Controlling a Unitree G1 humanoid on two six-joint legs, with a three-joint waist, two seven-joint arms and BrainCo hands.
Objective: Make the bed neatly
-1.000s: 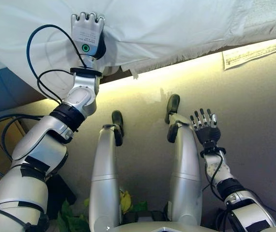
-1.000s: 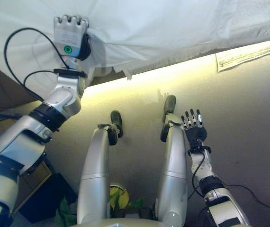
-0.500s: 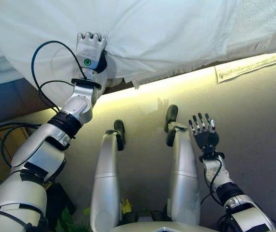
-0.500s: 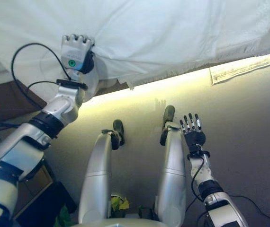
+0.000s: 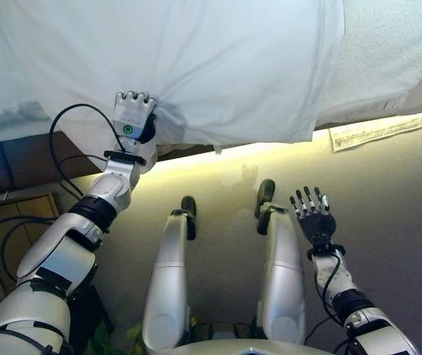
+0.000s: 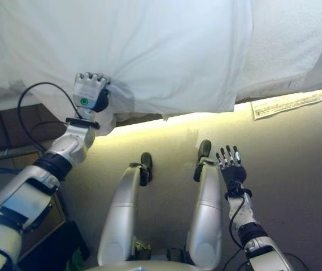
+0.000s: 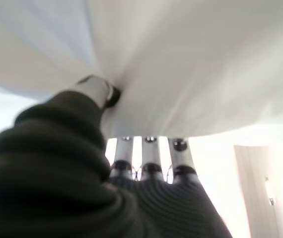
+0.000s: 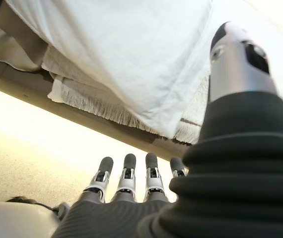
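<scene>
A white sheet (image 5: 218, 66) hangs over the near edge of the bed and covers the upper part of both eye views. My left hand (image 5: 133, 118) is raised at the sheet's lower left edge, its fingers and thumb (image 7: 99, 89) pinched on a fold of the cloth (image 7: 181, 74). A textured white bedspread (image 5: 389, 59) shows at the upper right, beside the sheet's right edge. My right hand (image 5: 312, 214) is held up over the floor with its fingers (image 8: 126, 171) straight and spread, holding nothing and well clear of the bed.
A lit strip (image 5: 270, 148) runs along the floor under the bed's edge. A printed paper sheet (image 5: 385, 132) lies on the beige floor at the right. Dark furniture (image 5: 18, 159) and brown boxes (image 5: 11, 222) stand at the left.
The camera has tilted up, so more of the bed shows. My left hand stays closed on the sheet's edge and has drawn back slightly with it. The right hand has risen a little.
</scene>
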